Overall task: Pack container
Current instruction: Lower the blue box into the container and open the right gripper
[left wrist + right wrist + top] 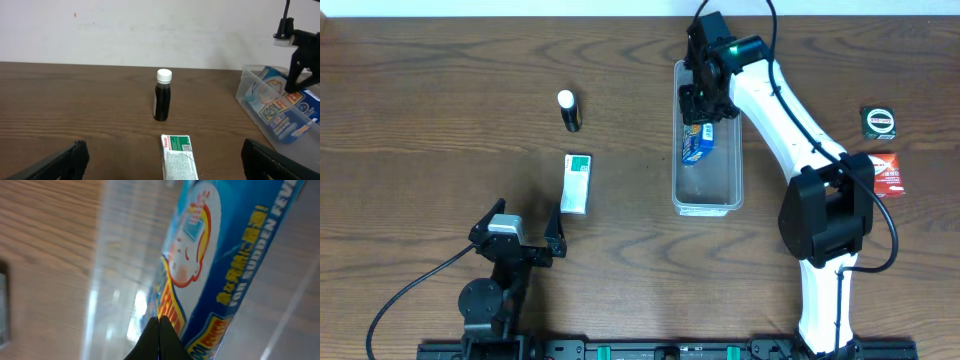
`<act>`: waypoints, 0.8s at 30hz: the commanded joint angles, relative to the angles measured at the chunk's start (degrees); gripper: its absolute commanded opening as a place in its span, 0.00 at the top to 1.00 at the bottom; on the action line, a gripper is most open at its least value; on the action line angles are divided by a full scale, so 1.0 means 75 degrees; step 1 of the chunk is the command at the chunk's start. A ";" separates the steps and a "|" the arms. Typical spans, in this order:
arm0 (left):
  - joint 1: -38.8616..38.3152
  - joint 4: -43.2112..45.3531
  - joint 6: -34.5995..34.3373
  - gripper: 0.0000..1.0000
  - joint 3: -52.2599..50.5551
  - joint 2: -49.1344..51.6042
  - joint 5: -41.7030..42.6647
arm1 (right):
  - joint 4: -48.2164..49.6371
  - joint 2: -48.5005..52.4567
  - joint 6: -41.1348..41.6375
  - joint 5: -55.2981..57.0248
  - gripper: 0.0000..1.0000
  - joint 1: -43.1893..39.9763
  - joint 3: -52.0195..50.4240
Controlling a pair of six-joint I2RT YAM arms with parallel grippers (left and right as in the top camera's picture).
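Note:
The container [715, 188] is a clear, long plastic bin right of centre; it also shows in the left wrist view [250, 92] and the right wrist view [115, 255]. A blue box [697, 143] leans tilted inside it, also seen in the left wrist view [280, 112] and the right wrist view [225, 255]. My right gripper [704, 100] is over the bin's far end, shut with its fingertips [159, 322] together beside the blue box. My left gripper [520, 235] is open and empty, near the front left, with a green-and-white box [577, 182] lying just ahead of it [177, 155].
A small black bottle with a white cap [569, 111] stands upright beyond the green-and-white box, also in the left wrist view [162, 97]. A black packet [879, 122] and a red packet [887, 173] lie at the far right of the table.

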 commanded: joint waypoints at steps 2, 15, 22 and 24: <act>0.0047 -0.0245 0.0076 0.02 -0.0140 -0.0047 0.0085 | -0.0233 0.0000 0.0102 0.0909 0.99 -0.0015 0.0052; 0.0047 -0.0245 0.0073 0.02 -0.0140 -0.0047 0.0085 | -0.0740 -0.0020 0.0102 0.1842 0.96 -0.0026 0.0073; 0.0047 -0.0245 0.0073 0.02 -0.0140 -0.0047 0.0082 | -0.0682 0.0087 0.0128 0.2014 0.96 -0.0058 0.0073; 0.0047 -0.0245 0.0076 0.02 -0.0140 -0.0047 0.0085 | -0.0673 0.0117 0.0131 0.2040 0.97 -0.0073 0.0073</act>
